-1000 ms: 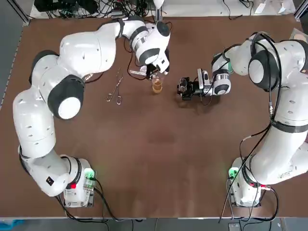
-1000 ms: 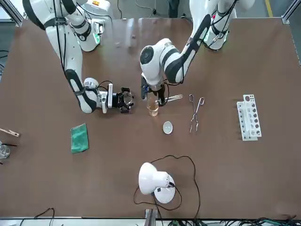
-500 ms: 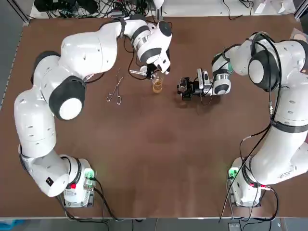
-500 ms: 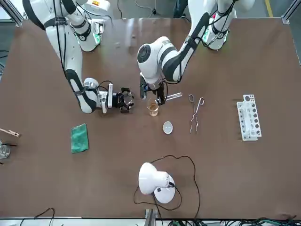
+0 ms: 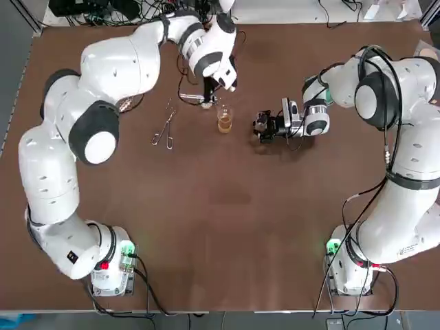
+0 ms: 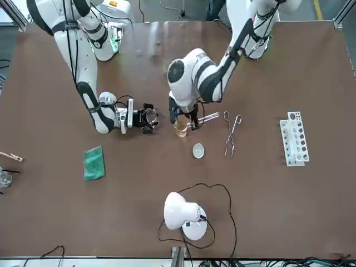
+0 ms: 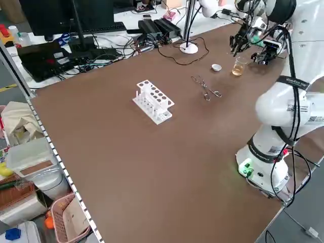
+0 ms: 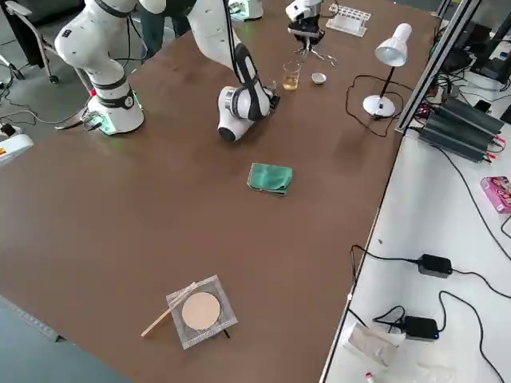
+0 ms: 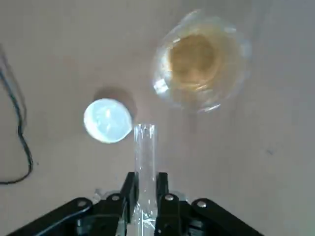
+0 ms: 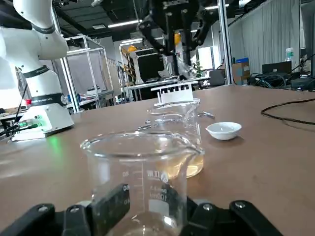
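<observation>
My left gripper [image 5: 210,95] is shut on a clear glass test tube [image 9: 144,152], which it holds well above the table. Beside the tube stand a small beaker of amber liquid [image 5: 224,122] and a little white dish [image 9: 108,120]. In the front view the tube [image 6: 207,116] juts out sideways next to the amber beaker [image 6: 181,129]. My right gripper [image 5: 264,127] sits low on the table, shut on a larger clear beaker [image 10: 142,177], a short way from the amber beaker [image 10: 179,137].
Metal tongs [image 5: 165,127] lie on the left arm's side of the beaker. A white test tube rack [image 6: 293,146], a green cloth [image 6: 93,162] and a white desk lamp [image 6: 183,214] with its cable stand farther off. A mesh pad with a round disc [image 8: 201,311] lies far away.
The left arm's wrist has swung toward the table's far edge and turned, still holding the test tube near the amber beaker. The right arm has not moved.
</observation>
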You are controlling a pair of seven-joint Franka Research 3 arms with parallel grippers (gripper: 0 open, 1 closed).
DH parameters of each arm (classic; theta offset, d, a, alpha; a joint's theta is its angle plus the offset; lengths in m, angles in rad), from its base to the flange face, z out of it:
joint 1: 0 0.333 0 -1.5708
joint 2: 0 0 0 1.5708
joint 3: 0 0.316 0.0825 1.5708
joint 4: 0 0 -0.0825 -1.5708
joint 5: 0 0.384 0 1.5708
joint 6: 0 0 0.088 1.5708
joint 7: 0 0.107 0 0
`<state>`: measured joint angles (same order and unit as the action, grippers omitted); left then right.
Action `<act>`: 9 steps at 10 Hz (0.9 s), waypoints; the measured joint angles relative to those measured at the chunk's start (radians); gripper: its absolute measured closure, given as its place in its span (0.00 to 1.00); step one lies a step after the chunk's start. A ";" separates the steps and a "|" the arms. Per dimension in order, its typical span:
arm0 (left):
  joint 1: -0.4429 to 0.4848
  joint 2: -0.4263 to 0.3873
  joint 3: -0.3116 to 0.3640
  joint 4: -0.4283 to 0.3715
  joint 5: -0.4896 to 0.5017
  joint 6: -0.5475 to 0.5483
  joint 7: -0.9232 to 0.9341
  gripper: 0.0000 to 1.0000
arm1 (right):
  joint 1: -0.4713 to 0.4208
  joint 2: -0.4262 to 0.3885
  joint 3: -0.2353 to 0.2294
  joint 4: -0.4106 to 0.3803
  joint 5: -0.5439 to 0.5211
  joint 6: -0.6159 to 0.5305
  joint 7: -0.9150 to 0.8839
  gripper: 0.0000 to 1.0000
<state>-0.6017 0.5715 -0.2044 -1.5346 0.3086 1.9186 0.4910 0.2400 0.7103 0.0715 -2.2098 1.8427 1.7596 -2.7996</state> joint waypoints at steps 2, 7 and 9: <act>0.138 -0.009 -0.047 0.024 -0.066 0.000 0.106 0.79 | 0.001 0.000 0.001 0.000 0.000 -0.001 0.009 0.61; 0.709 -0.023 -0.439 0.018 -0.098 0.027 0.383 0.79 | 0.005 -0.004 0.048 0.004 0.026 -0.010 0.068 0.61; 0.968 -0.020 -0.598 -0.024 -0.111 0.061 0.521 0.79 | 0.006 -0.034 0.082 0.006 0.058 -0.010 0.101 0.61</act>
<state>0.3663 0.5511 -0.8026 -1.5585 0.1972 1.9799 1.0122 0.2465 0.6760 0.1534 -2.2040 1.9004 1.7497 -2.6986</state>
